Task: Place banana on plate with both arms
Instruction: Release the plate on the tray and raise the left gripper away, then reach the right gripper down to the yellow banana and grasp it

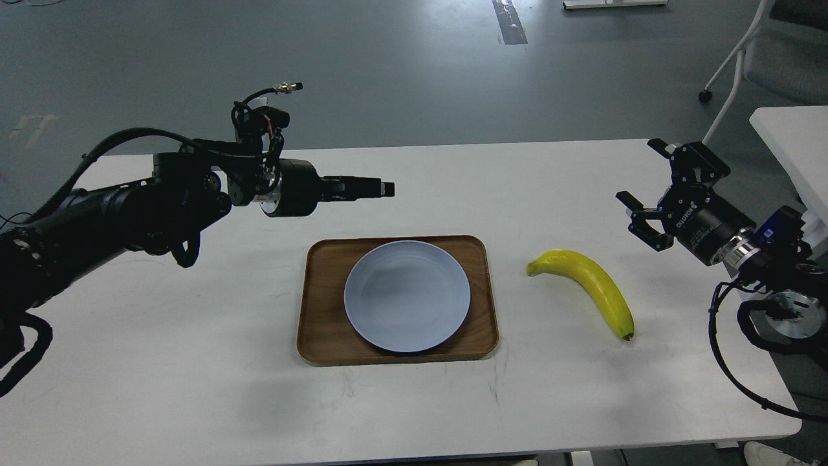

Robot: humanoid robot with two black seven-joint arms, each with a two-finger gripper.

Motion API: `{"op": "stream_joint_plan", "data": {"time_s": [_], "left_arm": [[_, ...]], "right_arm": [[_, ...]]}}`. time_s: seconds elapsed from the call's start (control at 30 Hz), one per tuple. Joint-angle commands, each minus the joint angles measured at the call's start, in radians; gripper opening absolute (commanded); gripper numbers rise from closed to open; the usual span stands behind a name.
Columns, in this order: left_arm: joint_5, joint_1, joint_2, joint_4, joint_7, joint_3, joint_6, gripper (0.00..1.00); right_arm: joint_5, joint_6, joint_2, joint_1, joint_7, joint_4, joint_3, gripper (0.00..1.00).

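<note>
The yellow banana (592,285) lies flat on the white table, right of the tray, its greenish stem end toward the plate. The pale blue-grey plate (407,296) sits empty on a brown wooden tray (323,304) at the table's middle. My left gripper (381,188) hovers above the table, behind and left of the tray, pointing right; I see it edge-on, its open fingers lined up as one bar. My right gripper (637,184) is open and empty, held above the table's right side, behind and right of the banana.
The table's right edge (744,304) runs close under my right arm. A second white table (792,149) and a chair (770,58) stand at the far right. Grey floor lies beyond the table's far edge.
</note>
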Motion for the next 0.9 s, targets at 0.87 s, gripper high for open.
{"op": "stream_joint_plan", "data": {"time_s": [0.87], "left_arm": [[-0.631, 0.383, 0.303, -0.222, 0.000, -0.468, -0.036, 0.98]], "right_arm": [[-1.134, 0.000, 0.052, 0.761, 0.000, -0.040, -0.855, 1.00]]}}
